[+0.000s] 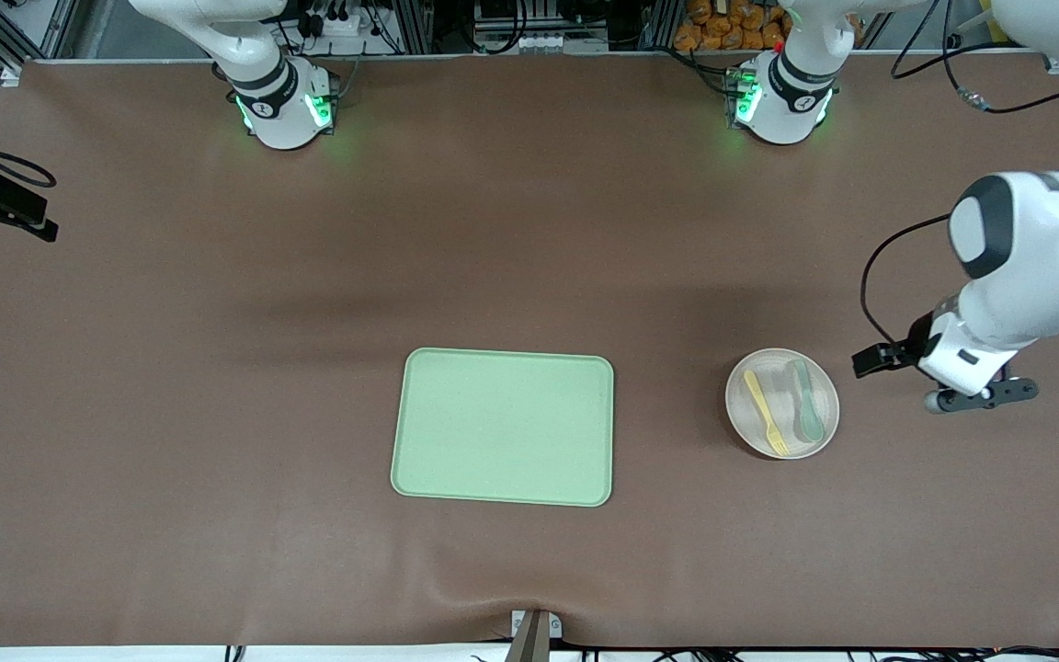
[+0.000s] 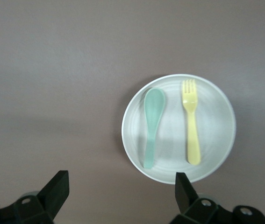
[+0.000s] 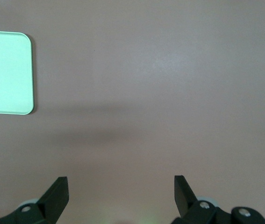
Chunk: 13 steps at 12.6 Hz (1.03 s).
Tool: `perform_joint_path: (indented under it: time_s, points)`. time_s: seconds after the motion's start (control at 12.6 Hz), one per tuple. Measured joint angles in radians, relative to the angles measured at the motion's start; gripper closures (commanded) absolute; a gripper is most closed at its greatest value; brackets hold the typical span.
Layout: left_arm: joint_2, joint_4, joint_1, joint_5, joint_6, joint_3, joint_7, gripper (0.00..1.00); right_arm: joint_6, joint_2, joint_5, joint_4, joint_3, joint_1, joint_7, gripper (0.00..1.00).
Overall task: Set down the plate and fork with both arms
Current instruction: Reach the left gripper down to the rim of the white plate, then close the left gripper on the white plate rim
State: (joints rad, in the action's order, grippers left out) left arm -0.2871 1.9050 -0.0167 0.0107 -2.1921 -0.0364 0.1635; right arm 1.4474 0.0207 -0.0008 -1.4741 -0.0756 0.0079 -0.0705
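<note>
Front view shows the plate [image 1: 782,403] on the bench toward the left arm's end, carrying the light, stiff fork [image 1: 765,413] beside a spoon [image 1: 806,401]; both look slippery, so its thin rim suits the wide-open, empty left gripper [image 2: 122,184] hovering nearby, while the right gripper [image 3: 121,186] waits spread and empty.

Left arm: reaches out from its base to the left arm's end of the counter [image 1: 217,276], elbow bent, wrist turned downward. Left hand [image 2: 120,193]: raised above bare counter, fingers spread wide, holding nothing. Right arm: only base, lower links and gripper visible. Right hand [image 3: 120,193]: above bare counter, fingers spread wide, holding nothing.
</note>
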Motion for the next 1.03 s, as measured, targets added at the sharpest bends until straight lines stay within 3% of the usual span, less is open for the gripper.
perform_joint_path:
  time_s: [0.16, 0.48, 1.03]
  points:
    - [-0.039, 0.033, -0.006, 0.0, -0.065, 0.0, 0.005, 0.01, -0.002, 0.0, 0.0, 0.0, 0.0, 0.0, 0.0, 0.0]
    - [-0.107, 0.081, -0.022, 0.0, -0.182, 0.001, 0.058, 0.3, -0.003, 0.0, 0.0, 0.0, 0.0, 0.0, 0.0, 0.0]
    - [-0.22, 0.087, -0.021, 0.0, -0.316, -0.003, 0.169, 0.46, -0.013, 0.0, 0.0, 0.001, 0.0, 0.0, 0.0, 0.0]
